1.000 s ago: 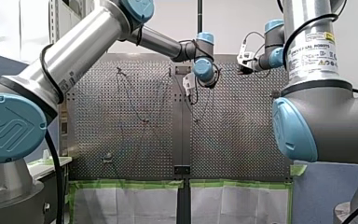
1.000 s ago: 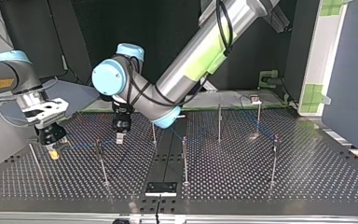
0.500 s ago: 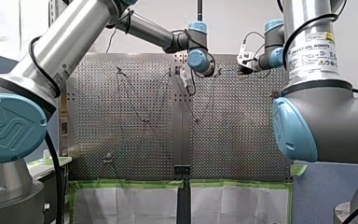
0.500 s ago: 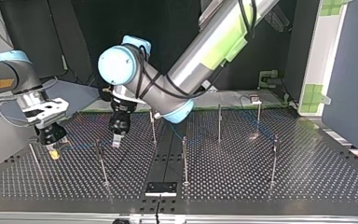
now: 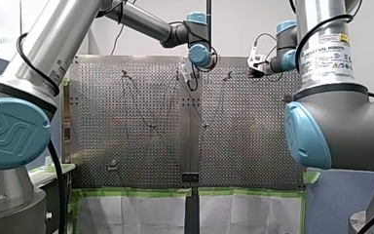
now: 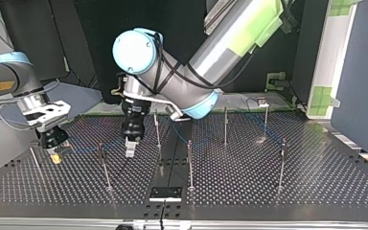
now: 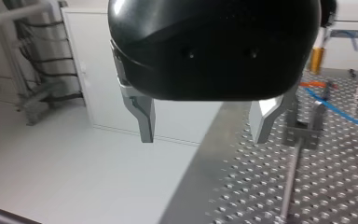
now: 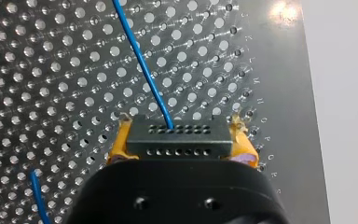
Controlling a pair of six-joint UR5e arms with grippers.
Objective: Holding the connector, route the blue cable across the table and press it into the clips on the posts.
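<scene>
- Over at the top view's left, my right gripper (image 6: pixel 54 154) hangs low over the perforated table (image 6: pixel 268 191), close to the table's edge.
- Its yellow pads (image 8: pixel 117 148) are squeezed tight on the two ends of the black connector (image 8: pixel 175 139).
- The blue cable (image 8: pixel 145 74) comes out of the middle of the connector and runs off across the table's holes.
- Further right in the top view, between two thin posts (image 6: pixel 104 165), my left gripper (image 7: pixel 203 135) points down at the table.
- Its metal fingers (image 7: pixel 144 116) are wide apart, and nothing is between them.
- A clip (image 7: pixel 302 135) on top of a post sits just ahead of that gripper. A bit of the blue cable lies past it.
- I think the cable is thin, light and bendy. It should go where it is pulled, but it will sag and curl where nothing holds it.
- The connector looks small and hard, so its two ends are a good place to hold it.
- The cable joins the connector at one tiny spot, so a hard tug there could hurt it.
- To push the cable into a clip, I would pinch it softly just beside that clip.
</scene>
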